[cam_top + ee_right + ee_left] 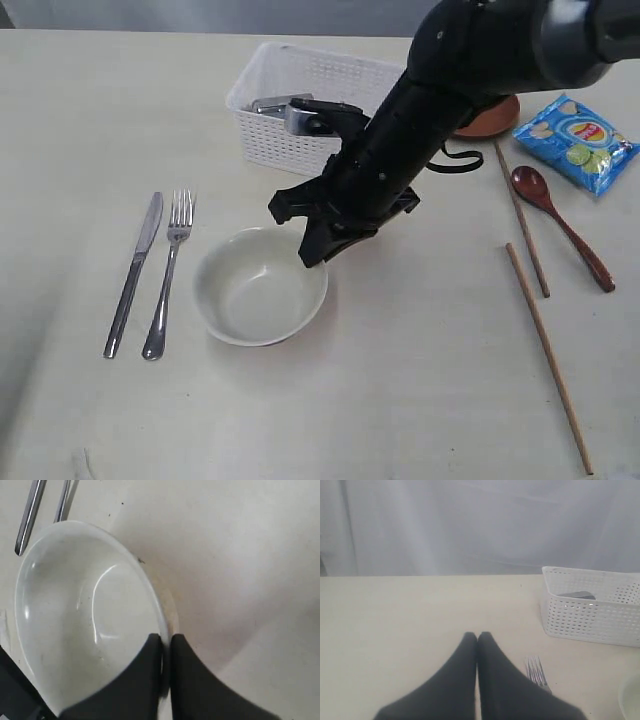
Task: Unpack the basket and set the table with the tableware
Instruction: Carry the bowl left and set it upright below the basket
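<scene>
The cream bowl rests on the table, right of the steel knife and fork. My right gripper is shut on the bowl's far right rim, one finger inside and one outside. The white basket stands behind, with a shiny steel cup lying in it. At the right are two chopsticks, the reddish-brown spoon, and the brown plate, mostly hidden by the arm. My left gripper is shut and empty above the table near the fork.
A blue chips bag lies at the far right behind the spoon. The right arm crosses in front of the basket's right end. The table runs on well to the left of the knife.
</scene>
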